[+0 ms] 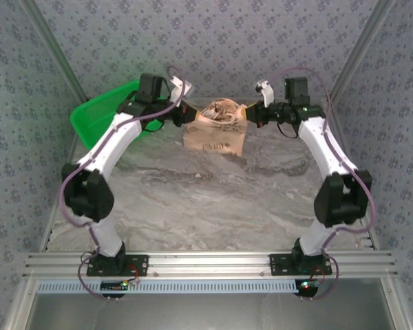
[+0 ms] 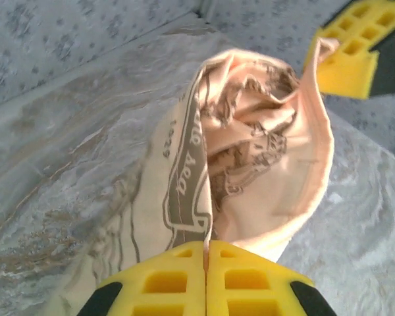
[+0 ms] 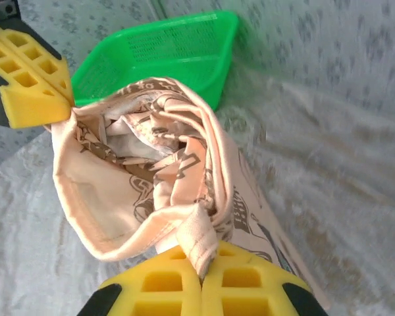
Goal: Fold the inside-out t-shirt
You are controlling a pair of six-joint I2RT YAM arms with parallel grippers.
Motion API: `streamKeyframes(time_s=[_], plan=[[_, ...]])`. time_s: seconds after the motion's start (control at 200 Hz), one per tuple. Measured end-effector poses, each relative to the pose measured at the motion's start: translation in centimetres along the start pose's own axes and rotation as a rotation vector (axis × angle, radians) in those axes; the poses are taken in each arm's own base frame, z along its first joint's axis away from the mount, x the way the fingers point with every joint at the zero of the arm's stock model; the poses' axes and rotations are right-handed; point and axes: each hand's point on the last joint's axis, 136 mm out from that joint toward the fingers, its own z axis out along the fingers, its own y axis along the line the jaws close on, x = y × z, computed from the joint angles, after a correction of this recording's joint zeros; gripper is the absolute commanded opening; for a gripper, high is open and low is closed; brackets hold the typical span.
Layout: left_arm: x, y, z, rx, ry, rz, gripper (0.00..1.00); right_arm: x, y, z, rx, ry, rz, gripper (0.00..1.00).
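Between the two sets of fingers, the t-shirt (image 1: pixel 217 127) hung stretched out as an open pouch, mouth up, above the far part of the marble table (image 1: pixel 206 206). Its lower part sagged down toward the tabletop; I couldn't tell whether it touched. Bunched tan cloth with dark brown print sat inside the pouch, and the outer face had brown lettering and line art.

The left gripper (image 2: pixel 206 249) was clamped shut on one rim of the pouch, with the hem pinched thin in the seam between its yellow pads (image 2: pixel 164 283). The right gripper (image 3: pixel 201 260) was clamped shut on the opposite rim, with a fold of hem squeezed between its pads (image 3: pixel 250 283). In each wrist view the other gripper's yellow fingertips touched the far rim of the cloth. The grippers faced each other, tips pointing inward, with the shirt spanning the gap.

A green mesh basket (image 3: pixel 178 46) sat beyond the left fingers by the patterned back wall (image 1: pixel 227 41), near the shirt but apart from it.
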Motion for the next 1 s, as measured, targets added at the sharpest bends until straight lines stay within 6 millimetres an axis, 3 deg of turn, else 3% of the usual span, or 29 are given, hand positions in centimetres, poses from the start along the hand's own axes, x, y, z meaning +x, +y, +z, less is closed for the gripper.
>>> streamKeyframes(time_s=[0.055, 0.135, 0.19, 0.245, 0.33, 0.37, 0.42, 0.5, 0.68, 0.875, 0.999], plan=[[1.5, -2.0, -0.8, 0.009, -0.006, 0.088, 0.00, 1.2, 1.8, -0.7, 0.020, 0.002, -0.084, 0.00], [5.8, -5.3, -0.8, 0.031, 0.024, 0.224, 0.00, 5.0, 4.3, -0.7, 0.034, 0.054, -0.194, 0.00], [9.9, -7.3, 0.2, 0.054, 0.059, 0.303, 0.00, 8.6, 5.5, 0.0, 0.026, 0.116, -0.254, 0.00], [15.1, -9.1, 1.6, 0.092, 0.115, 0.347, 0.00, 13.1, 6.2, 0.8, 0.004, 0.196, -0.283, 0.00], [23.2, -9.9, 2.7, 0.109, 0.238, 0.350, 0.00, 20.0, 6.8, 1.1, -0.026, 0.329, -0.278, 0.00], [26.6, -10.3, 2.6, 0.111, 0.299, 0.350, 0.00, 22.2, 7.2, 0.8, -0.038, 0.377, -0.275, 0.00], [29.0, -10.7, 2.2, 0.105, 0.340, 0.363, 0.00, 23.8, 7.8, 0.2, -0.054, 0.409, -0.270, 0.00], [28.8, -11.8, 1.3, 0.098, 0.303, 0.411, 0.00, 23.5, 8.4, -0.6, -0.058, 0.400, -0.295, 0.00], [23.0, -13.6, -1.2, 0.057, 0.091, 0.459, 0.00, 22.2, 10.4, -1.7, -0.080, 0.369, -0.358, 0.00], [22.4, -16.1, -2.9, 0.101, 0.084, 0.359, 0.00, 21.3, 14.0, -4.1, -0.124, 0.340, -0.412, 0.00], [21.5, -16.5, -3.6, 0.097, 0.083, 0.207, 0.00, 20.1, 14.9, -6.0, -0.100, 0.299, -0.433, 0.00]])
